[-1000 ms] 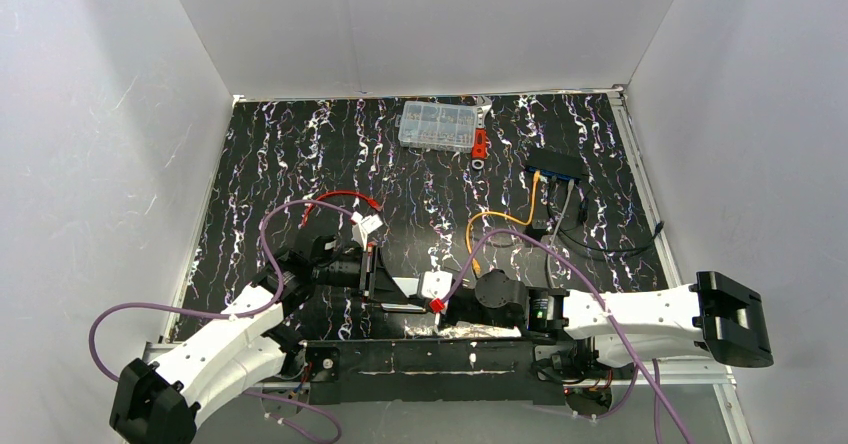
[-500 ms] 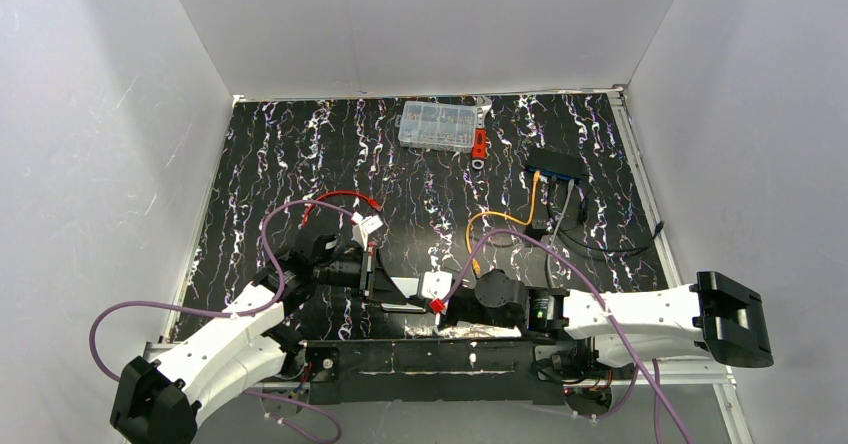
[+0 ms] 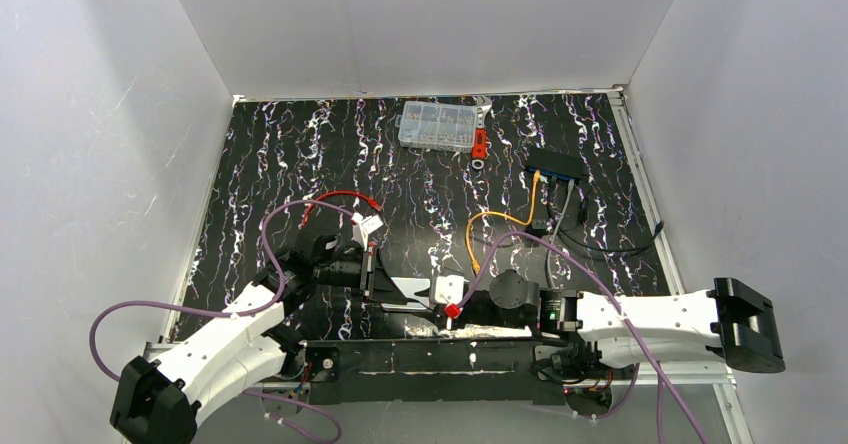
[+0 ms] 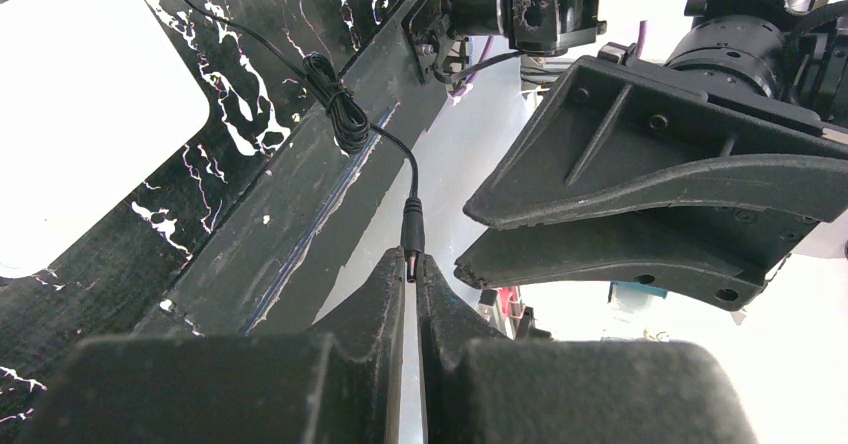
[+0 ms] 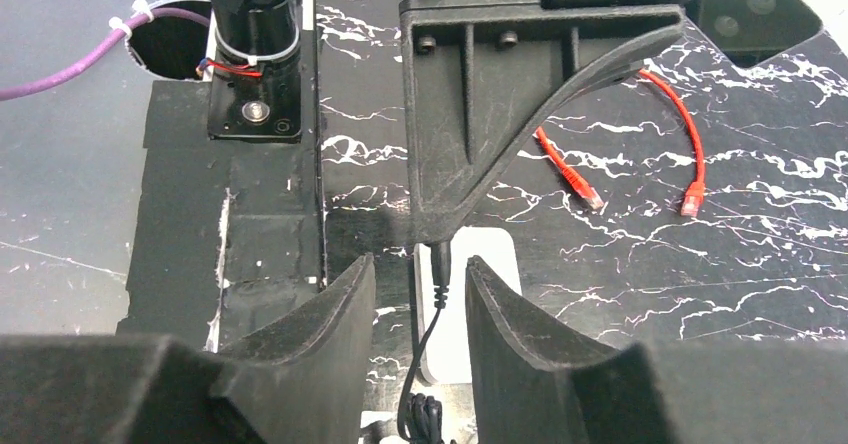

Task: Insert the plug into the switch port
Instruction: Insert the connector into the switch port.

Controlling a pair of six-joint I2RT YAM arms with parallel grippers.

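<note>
orange-cabled plug (image 3: 476,264) points toward near edge

Robotics lab cell, white panel walls (image 3: 420,24), black marbled tabletop (image 3: 300,154), parts organiser (image 3: 437,125)

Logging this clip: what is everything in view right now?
switch: 1, black with blue edge, far right.
orange cable: 1, orange, from switch, looping toward centre.
red wire: 1, red, left of centre.
parts box: 1, clear, far centre.
red object: 1, red, beside parts box; kind unclear.
white box: 1, white, near front, by the grippers.
black cable: 1, black, coiled by white box, ending in barrel plug.
table: 1, black with white marbling.
left gripper: 1, black, shut on barrel plug.
right gripper: 1, black, open, facing left gripper.
</note>
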